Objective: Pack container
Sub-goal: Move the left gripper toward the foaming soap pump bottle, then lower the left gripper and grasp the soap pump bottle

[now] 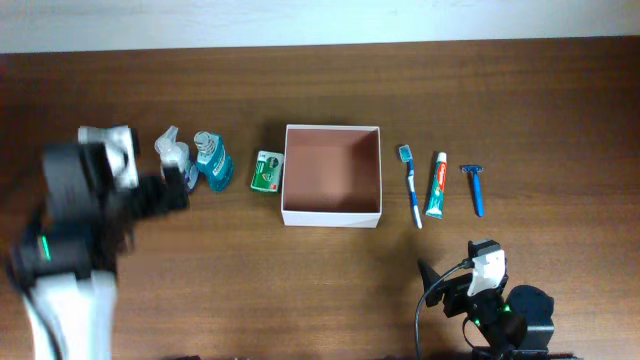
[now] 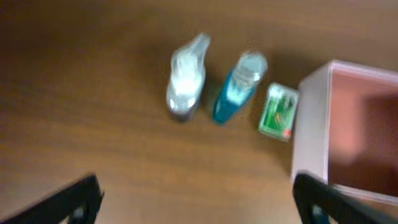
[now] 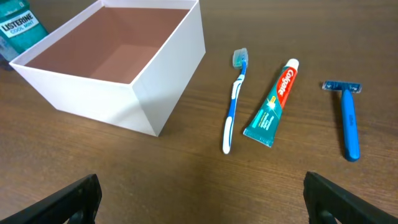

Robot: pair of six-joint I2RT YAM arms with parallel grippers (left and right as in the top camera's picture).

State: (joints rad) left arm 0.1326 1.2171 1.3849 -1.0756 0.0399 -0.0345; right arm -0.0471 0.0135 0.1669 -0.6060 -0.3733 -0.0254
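Observation:
The container (image 1: 289, 170) is a square shallow white box with a pinkish-brown inside, empty, at the table's middle; it also shows in the left wrist view (image 2: 311, 124) and right wrist view (image 3: 168, 74). Left of it lie a green packet (image 1: 265, 171), a blue mouthwash bottle (image 1: 211, 160) and a clear spray bottle (image 1: 172, 155). Right of it lie a toothbrush (image 1: 411, 184), a toothpaste tube (image 1: 437, 185) and a blue razor (image 1: 475, 187). My left gripper (image 2: 196, 202) is open and empty, hovering near the bottles. My right gripper (image 3: 202, 199) is open and empty, near the table's front edge.
In the left wrist view the spray bottle (image 2: 185, 78), mouthwash (image 2: 236, 90) and green packet (image 2: 278, 111) stand in a row. The right wrist view shows the toothbrush (image 3: 234, 102), toothpaste (image 3: 272, 104) and razor (image 3: 348, 121) on the wooden table (image 1: 330, 90).

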